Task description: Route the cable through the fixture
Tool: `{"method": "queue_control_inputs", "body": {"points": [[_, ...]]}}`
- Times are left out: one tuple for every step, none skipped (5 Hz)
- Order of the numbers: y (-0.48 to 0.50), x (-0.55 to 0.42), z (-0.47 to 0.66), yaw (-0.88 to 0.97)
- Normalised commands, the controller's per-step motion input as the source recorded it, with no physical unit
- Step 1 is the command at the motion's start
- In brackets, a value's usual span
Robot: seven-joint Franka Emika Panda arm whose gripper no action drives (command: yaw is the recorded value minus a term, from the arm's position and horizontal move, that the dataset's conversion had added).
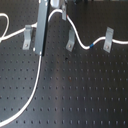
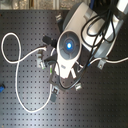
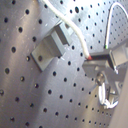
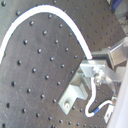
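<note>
The white cable (image 1: 33, 93) snakes over the black perforated board. In the first exterior view, three grey clips form the fixture: left (image 1: 28, 36), middle (image 1: 70, 42) and right (image 1: 108, 39). The cable's blue band (image 1: 91, 45) lies between the middle and right clips, and the cable passes through the right clip. My gripper (image 1: 39, 50) stands just behind the middle clip, shut on the cable. In both wrist views the cable (image 4: 30, 20) runs into the fingertips (image 3: 98, 64), close beside one clip (image 3: 50, 47). A slack loop (image 2: 10, 47) lies at the second exterior view's left.
The arm's white body with a blue light (image 2: 68, 45) hides the gripper and part of the board in the second exterior view. A small blue object (image 2: 1, 88) sits at the second exterior view's left edge. Dark arm hoses (image 2: 97, 30) hang over the right clip area.
</note>
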Motion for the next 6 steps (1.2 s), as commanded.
{"method": "queue_control_inputs", "body": {"points": [[-0.037,-0.017,0.23,0.0],[-0.06,-0.027,0.19,0.0],[0.0,0.0,0.01,0.0],[-0.145,-0.062,0.24,-0.19],[-0.049,-0.076,0.21,-0.12],[0.146,-0.336,0.12,0.06]]}}
